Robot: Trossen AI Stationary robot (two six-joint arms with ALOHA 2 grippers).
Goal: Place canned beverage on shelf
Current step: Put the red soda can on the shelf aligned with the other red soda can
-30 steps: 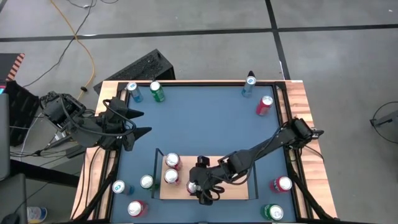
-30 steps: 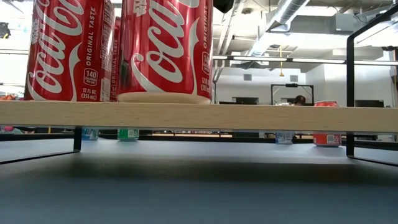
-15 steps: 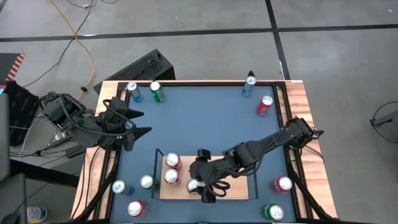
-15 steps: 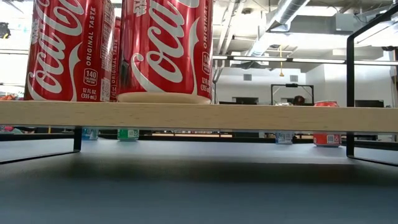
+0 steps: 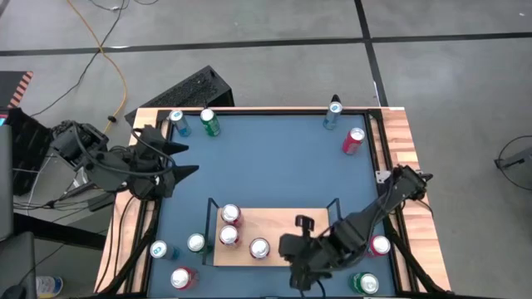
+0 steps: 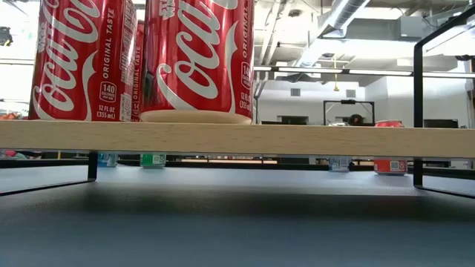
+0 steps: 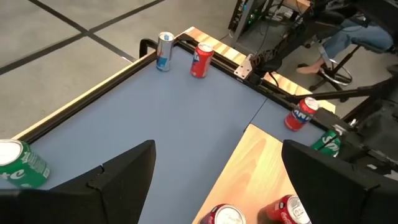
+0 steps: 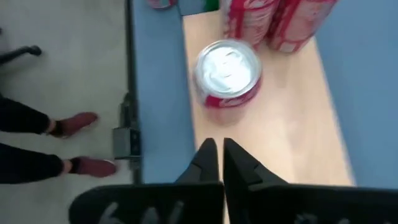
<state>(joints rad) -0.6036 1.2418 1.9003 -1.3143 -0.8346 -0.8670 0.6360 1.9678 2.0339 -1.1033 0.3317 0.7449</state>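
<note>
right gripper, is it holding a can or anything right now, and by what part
Nothing. The right gripper is shut and empty, drawn back from the red can standing free on the shelf.

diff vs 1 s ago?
The right gripper let go of the third red can, drew up and back to the right over the shelf, and shut empty. All three cans stand where they were on the shelf; the left gripper waits open at the left side.

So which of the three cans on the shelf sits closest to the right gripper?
The lone red can at the shelf's front edge; the other two stand as a pair further toward the left rail. The right gripper, shut and empty, is over the shelf.
</note>
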